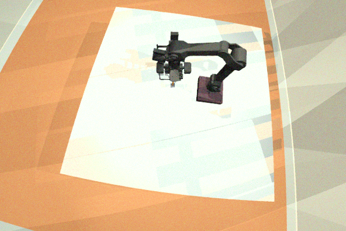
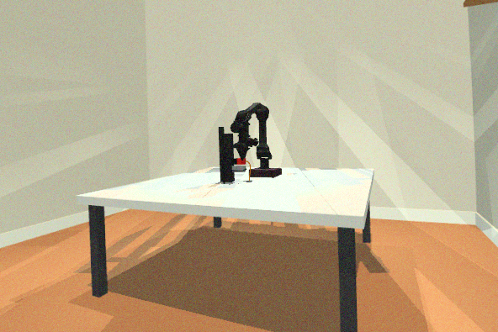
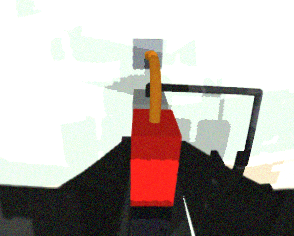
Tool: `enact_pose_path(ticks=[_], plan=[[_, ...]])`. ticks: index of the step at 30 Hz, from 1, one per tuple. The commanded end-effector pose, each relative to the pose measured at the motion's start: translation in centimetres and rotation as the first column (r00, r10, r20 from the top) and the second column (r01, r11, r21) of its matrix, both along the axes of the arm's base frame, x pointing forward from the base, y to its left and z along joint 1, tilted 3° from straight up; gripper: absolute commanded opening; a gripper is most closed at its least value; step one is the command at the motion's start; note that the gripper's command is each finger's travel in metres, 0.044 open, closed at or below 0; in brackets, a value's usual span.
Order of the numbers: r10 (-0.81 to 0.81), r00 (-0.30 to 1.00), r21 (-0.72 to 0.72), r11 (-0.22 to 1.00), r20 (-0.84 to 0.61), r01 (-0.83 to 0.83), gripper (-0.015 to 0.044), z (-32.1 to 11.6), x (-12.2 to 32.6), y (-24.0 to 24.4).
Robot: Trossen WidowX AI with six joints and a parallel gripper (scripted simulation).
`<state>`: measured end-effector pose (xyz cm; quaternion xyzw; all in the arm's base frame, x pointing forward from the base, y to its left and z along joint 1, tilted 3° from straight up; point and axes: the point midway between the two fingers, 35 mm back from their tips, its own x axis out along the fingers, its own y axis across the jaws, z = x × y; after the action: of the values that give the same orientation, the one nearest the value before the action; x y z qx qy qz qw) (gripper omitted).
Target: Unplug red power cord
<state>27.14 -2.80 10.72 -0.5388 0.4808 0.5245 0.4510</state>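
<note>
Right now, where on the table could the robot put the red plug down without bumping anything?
The wide white stretch of the table toward the near edge and the right corner looks free. It is crowded at the back: the black power strip, the red plug in the pincer, the orange cord and the robot's base sit close together.

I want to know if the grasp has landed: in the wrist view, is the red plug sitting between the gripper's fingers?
Yes, the red plug sits between the two dark fingers of the gripper, which is closed on it.
</note>
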Motion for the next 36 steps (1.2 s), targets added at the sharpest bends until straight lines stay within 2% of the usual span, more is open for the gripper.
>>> enact_pose_path(ticks=[1,25,26,31,36], plan=[[0.021,1.0,0.065,0.998,-0.002,-0.021,0.0,0.0,-0.2,2.7],[0.023,1.0,0.067,0.997,-0.005,-0.022,0.0,-0.1,-1.3,6.5],[-0.016,1.0,0.013,1.0,0.002,0.016,0.0026,0.1,-0.8,3.9],[-0.016,1.0,0.013,1.0,0.002,0.016,0.0157,0.1,-0.8,3.9],[-0.016,1.0,0.013,1.0,0.002,0.016,0.016,0.1,-0.8,3.9]])
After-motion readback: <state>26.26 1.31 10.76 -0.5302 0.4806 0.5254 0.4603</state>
